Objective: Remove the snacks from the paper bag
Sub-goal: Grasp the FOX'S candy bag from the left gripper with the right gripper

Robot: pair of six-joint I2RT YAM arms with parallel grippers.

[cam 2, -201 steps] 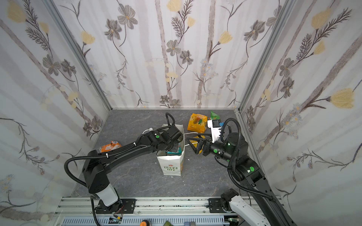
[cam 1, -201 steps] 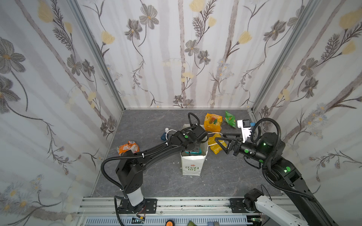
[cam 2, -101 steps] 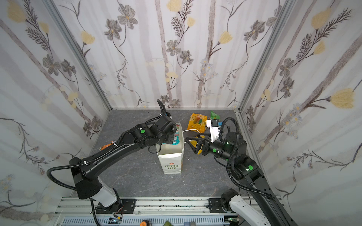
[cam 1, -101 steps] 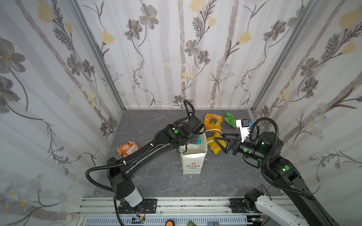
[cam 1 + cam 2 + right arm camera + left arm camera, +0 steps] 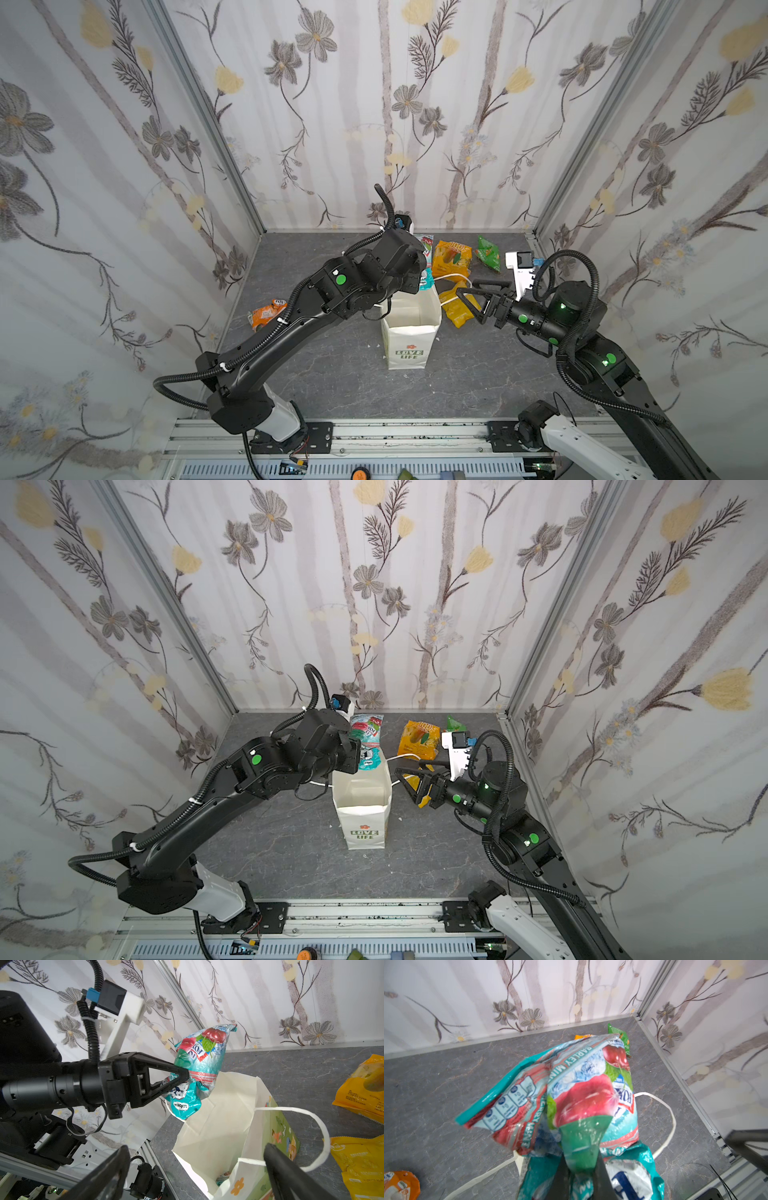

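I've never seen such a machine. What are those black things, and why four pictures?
Two black robot arms work at a grey table, each ending in a two-fingered gripper. Two pictures look down from overhead; two come from cameras on the arms' wrists. The left gripper is pinched shut on teal sweet packets, seemingly two, above the white paper bag. The right gripper hangs open beside it. Already out: an orange-yellow packet, a green packet, a yellow packet. An orange-and-white packet lies far left.
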